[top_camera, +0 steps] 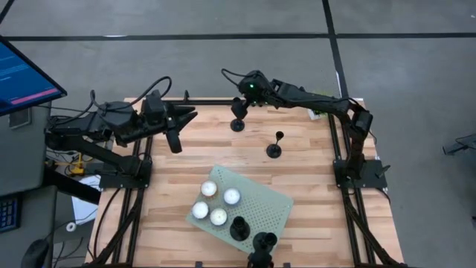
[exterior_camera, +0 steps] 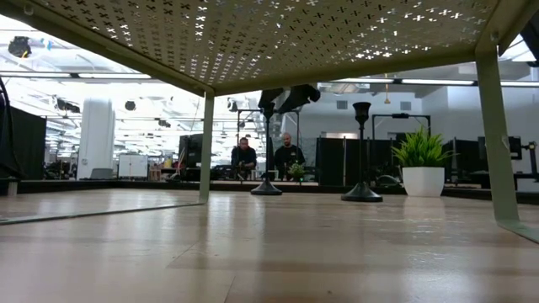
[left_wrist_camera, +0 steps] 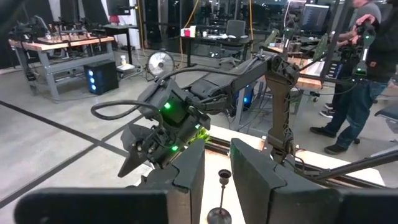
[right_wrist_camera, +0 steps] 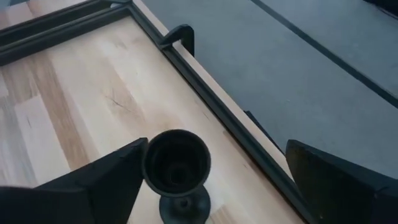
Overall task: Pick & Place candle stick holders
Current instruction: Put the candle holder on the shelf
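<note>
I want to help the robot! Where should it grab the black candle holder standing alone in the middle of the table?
Probably the thin stem of the candle holder, just under its cup. It stands upright on a flat base, so fingers coming down from above can close around the stem.

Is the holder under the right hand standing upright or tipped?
Upright. The holder stands on its flat base, stem vertical, below the right hand, whose open fingers sit either side of its cup.

holders (top_camera: 274, 146): black | candles (top_camera: 217, 202): white | tray (top_camera: 271, 202): pale green, perforated | tabletop (top_camera: 305, 164): light wood strips | arms (top_camera: 312, 97): dark
</note>
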{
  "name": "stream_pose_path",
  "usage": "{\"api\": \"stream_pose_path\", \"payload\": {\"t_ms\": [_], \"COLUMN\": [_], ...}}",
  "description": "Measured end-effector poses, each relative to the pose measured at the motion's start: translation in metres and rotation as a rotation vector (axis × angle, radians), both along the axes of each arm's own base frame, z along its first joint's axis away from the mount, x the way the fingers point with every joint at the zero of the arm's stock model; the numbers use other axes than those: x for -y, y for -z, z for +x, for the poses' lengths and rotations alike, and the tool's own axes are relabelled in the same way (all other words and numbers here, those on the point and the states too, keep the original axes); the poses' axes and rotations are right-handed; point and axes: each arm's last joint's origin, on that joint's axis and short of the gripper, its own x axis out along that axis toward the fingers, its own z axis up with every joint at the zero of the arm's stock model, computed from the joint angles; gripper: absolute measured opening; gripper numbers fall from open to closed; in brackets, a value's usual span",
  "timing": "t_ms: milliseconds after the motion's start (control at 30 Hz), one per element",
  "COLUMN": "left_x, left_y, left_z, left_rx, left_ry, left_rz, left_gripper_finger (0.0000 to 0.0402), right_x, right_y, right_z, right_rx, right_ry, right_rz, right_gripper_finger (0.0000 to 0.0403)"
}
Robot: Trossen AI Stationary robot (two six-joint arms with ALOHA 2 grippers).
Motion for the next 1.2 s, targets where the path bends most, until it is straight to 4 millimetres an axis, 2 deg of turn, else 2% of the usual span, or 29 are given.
{"api": "stream_pose_path", "payload": {"t_ms": [433,733,867,1033,1200], "left_x": [-0.0001,0.0,0.0,0.0,0.0], "left_y": [0.0003,0.0009,0.0009,0.0016,0.0023], "left_z": [-0.0002,-0.0002,-0.0002,-0.0001,-0.0001], "left_rx": [-0.004,-0.011,-0.011,-0.019,-0.026], "left_ry": [0.0,0.0,0.0,0.0,0.0], "left_rz": [0.003,0.005,0.005,0.007,0.008], "left_gripper_finger": [0.0077,0.0077,0.0077,0.0077,0.0077], "right_x": [-0.0013,-0.0019,-0.0025,-0.0027,-0.003], "right_y": [0.0016,0.0021,0.0021,0.002,0.0002], "right_z": [0.0008,0.0009,0.0014,0.0015,0.0007], "right_rx": [0.003,0.003,0.01,0.013,0.016], "right_ry": [-0.047,-0.071,-0.086,-0.093,-0.092], "right_rz": [0.027,0.039,0.049,0.053,0.052], "right_gripper_finger": [0.0231,0.0088,0.0042,0.0005,0.0008]}}
